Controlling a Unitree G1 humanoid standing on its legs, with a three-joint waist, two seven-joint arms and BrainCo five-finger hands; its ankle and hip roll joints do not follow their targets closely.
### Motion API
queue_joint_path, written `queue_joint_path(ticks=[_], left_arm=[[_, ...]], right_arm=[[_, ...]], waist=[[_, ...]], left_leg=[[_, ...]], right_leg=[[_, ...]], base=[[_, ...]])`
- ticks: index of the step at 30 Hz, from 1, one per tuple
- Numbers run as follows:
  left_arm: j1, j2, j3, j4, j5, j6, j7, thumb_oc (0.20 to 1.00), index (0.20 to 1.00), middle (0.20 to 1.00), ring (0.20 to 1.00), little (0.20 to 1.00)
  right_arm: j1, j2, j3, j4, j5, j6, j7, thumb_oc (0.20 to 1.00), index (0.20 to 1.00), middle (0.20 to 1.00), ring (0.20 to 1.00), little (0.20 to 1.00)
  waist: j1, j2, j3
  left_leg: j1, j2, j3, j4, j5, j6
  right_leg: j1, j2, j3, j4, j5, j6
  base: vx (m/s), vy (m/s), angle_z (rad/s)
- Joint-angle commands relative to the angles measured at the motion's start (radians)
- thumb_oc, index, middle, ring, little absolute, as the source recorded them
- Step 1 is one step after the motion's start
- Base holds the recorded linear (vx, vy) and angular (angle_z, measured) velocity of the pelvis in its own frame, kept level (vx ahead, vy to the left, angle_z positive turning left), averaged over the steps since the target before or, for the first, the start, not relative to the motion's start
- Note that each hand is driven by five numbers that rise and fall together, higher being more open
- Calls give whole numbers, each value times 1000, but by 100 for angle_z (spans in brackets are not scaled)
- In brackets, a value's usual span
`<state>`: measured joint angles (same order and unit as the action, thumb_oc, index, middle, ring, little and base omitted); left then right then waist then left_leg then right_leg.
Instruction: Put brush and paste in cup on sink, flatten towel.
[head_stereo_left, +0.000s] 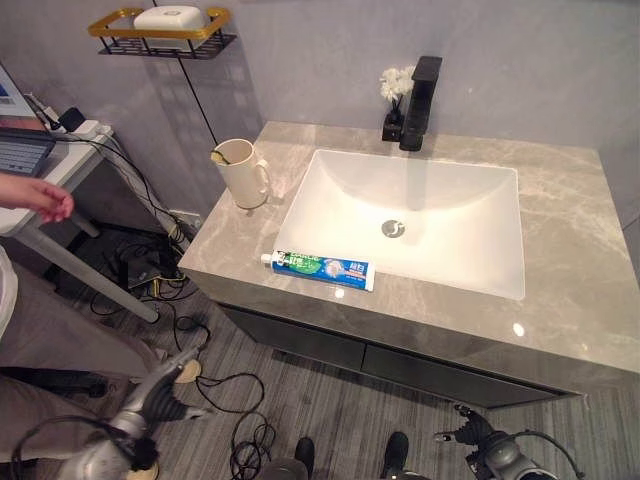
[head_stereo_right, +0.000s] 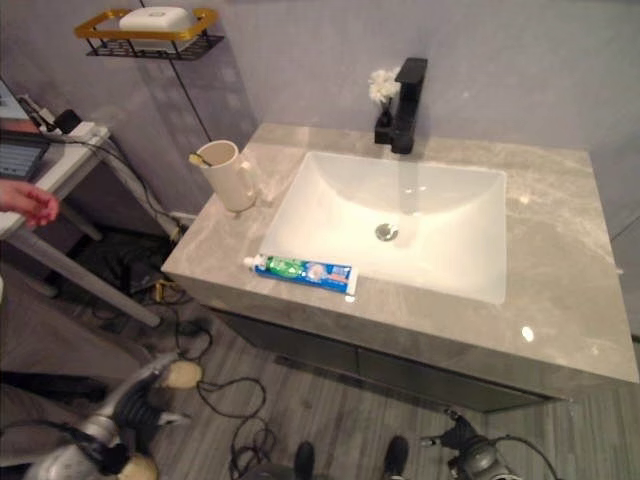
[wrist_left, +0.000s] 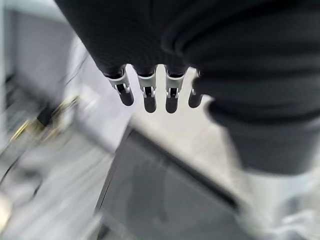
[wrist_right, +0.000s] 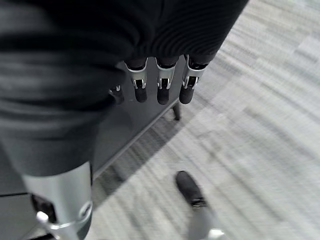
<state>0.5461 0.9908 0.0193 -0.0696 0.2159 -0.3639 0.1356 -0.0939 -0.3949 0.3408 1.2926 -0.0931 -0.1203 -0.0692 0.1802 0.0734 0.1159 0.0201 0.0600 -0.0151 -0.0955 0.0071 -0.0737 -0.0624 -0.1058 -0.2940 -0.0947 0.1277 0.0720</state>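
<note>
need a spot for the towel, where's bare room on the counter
The widest bare patch is the countertop right of the basin. A narrower free strip runs behind the basin, right of the black faucet. The left side is crowded: the cup stands there, and the toothpaste tube lies on the front edge.

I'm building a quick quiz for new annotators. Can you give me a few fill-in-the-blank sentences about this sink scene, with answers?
1. The toothpaste tube lies flat on the counter in front of the ____.
2. The cup stands upright to the ____ of the basin.
3. The black faucet stands ____ the basin, by the wall.
4. Both the left hand and the right hand hang below the counter, holding ____.

Answers: basin; left; behind; nothing
</note>
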Motion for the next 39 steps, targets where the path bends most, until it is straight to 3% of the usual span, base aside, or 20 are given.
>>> queue_joint_path(ticks=[1,10,22,32,38,39], left_arm=[[-8,43,139,-76,-48,-39,79,1000,1000,1000,1000,1000],[-99,85,350,-89,-208,-31,69,1000,1000,1000,1000,1000],[-332,216,380,-120,-321,-39,-3,1000,1000,1000,1000,1000],[-538,246,204,-63,-365,-32,-40,1000,1000,1000,1000,1000],[-740,193,-101,-51,-385,-8,-102,1000,1000,1000,1000,1000],[-756,192,-116,-44,-384,-10,-101,1000,1000,1000,1000,1000]], right_arm=[[-25,-18,-3,25,12,14,-13,1000,1000,1000,1000,1000],[11,-33,-23,1,40,45,42,1000,1000,1000,1000,1000],[40,-41,-40,17,56,62,89,1000,1000,1000,1000,1000],[36,-29,-37,17,88,67,101,1000,1000,1000,1000,1000],[-15,-26,-22,-25,147,59,76,1000,1000,1000,1000,1000],[-14,-27,-27,-25,147,59,76,1000,1000,1000,1000,1000]], waist=[[9,-29,15],[-15,2,1],[-86,15,13],[-131,6,36],[-187,7,73],[-181,7,71]], left_leg=[[-95,1,-34,8,89,-25],[-105,3,-39,8,95,-35],[-122,7,27,8,78,-36],[-168,7,66,8,80,-35],[-245,1,97,8,96,-36],[-248,1,98,8,96,-36]], right_leg=[[76,-67,19,32,-57,94],[75,-67,18,15,-47,95],[3,-73,101,7,-20,105],[-75,-79,152,7,4,109],[-182,-84,203,7,41,114],[-185,-84,204,7,42,114]], base=[[7,-46,23],[12,-20,9],[7,27,-20],[-7,27,-19],[-59,27,-20],[-48,25,-11]])
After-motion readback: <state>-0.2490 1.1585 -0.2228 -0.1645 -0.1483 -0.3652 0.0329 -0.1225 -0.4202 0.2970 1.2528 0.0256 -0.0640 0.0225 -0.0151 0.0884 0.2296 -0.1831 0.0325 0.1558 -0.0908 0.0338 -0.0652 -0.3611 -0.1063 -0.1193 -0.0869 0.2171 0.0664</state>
